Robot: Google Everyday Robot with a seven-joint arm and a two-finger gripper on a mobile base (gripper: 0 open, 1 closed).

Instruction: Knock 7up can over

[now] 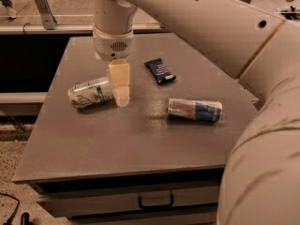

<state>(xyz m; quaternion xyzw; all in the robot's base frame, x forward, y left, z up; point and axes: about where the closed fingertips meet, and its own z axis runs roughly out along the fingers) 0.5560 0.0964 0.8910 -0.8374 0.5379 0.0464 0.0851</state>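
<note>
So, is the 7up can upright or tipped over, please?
Tipped: the 7up can lies on its side on the table, with the pincer right beside it.

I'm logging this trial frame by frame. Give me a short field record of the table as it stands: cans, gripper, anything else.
7up can: on its side, left of centre
gripper: low, at that can's right end; contact unclear
blue can: on its side, right of centre
dark packet: flat, farther back, apart from both cans
table: grey top
</note>
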